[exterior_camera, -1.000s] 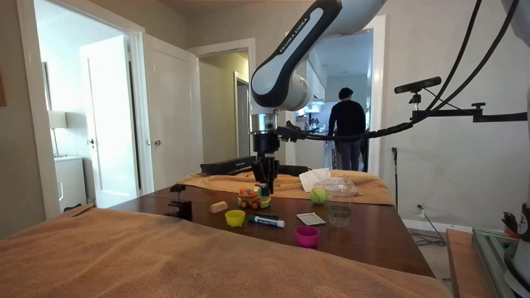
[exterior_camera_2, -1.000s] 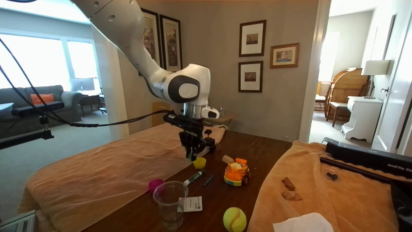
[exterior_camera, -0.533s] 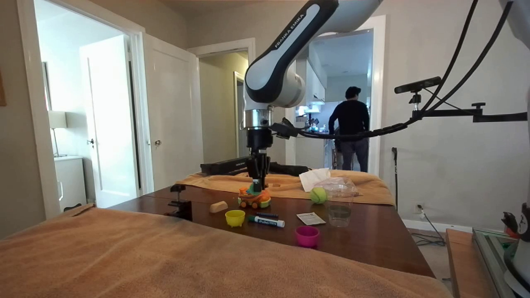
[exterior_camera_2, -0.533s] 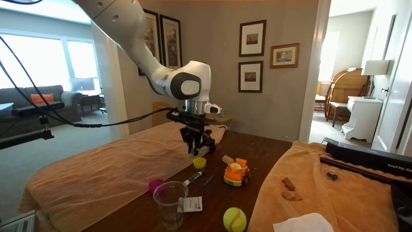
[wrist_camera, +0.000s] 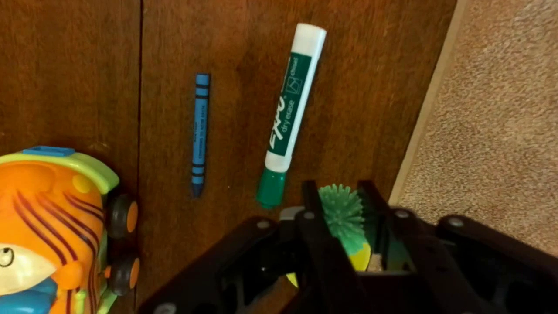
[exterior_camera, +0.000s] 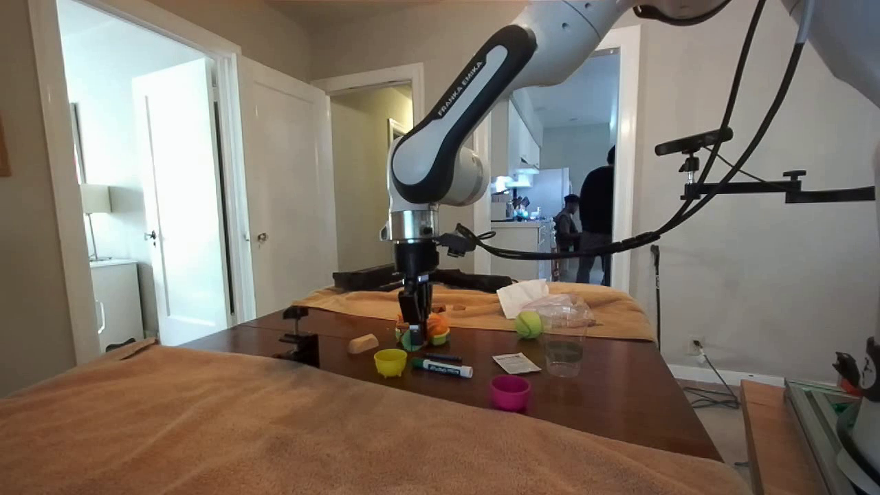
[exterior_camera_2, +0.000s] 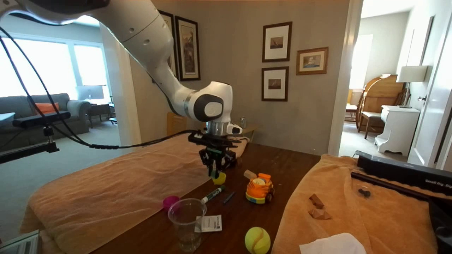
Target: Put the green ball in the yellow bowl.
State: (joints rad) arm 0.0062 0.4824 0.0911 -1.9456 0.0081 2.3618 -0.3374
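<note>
Lowered claw (wrist_camera: 338, 192) brings green ball (wrist_camera: 343, 213) close to yellow bowl (exterior_camera: 390, 364)

In both exterior views the claw sits lower than half a second ago, and it has edged nearer the bowl. The bowl itself has stayed put, upright on the worktop (exterior_camera: 612, 412), just beside the capped end of the marker (wrist_camera: 290, 109). The wrist view shows the ball clamped between the claw's two fingers, its spikes poking out of the gap, with a slice of yellow past it.

For the task, this means the carry looks nearly done and only the placing remains. The ball appears to hang a little short of the bowl, on the marker's side, so the claw probably needs a further shift sideways before it lets go. Whether the ball clears the rim in height cannot be judged surely. Dropped now, it could catch the rim or land outside, against the marker.
</note>
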